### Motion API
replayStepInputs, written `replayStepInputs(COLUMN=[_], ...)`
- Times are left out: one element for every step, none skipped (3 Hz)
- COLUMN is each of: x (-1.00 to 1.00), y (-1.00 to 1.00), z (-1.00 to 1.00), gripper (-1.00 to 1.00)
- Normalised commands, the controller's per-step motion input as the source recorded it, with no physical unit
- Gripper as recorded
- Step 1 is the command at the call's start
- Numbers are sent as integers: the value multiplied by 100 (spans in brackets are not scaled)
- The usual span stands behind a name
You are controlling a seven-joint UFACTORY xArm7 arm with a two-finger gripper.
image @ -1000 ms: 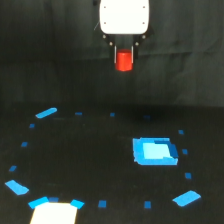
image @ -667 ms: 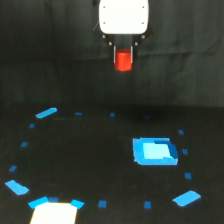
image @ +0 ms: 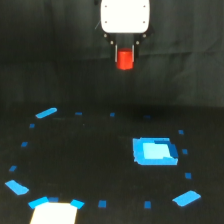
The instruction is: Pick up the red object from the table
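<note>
The pincer (image: 125,56) is gripping the red object (image: 125,59) between its fingers, holding it high above the black counter (image: 90,150), well apart from the blue patch (image: 154,151).

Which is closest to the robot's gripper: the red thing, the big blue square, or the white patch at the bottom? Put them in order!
From the exterior view:
1. Red object, held in the gripper.
2. Blue square, lower right on the table.
3. White patch, bottom left edge.
</note>
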Motion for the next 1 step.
replayStepInputs(x=[32], y=[46], z=[36], gripper=[-100])
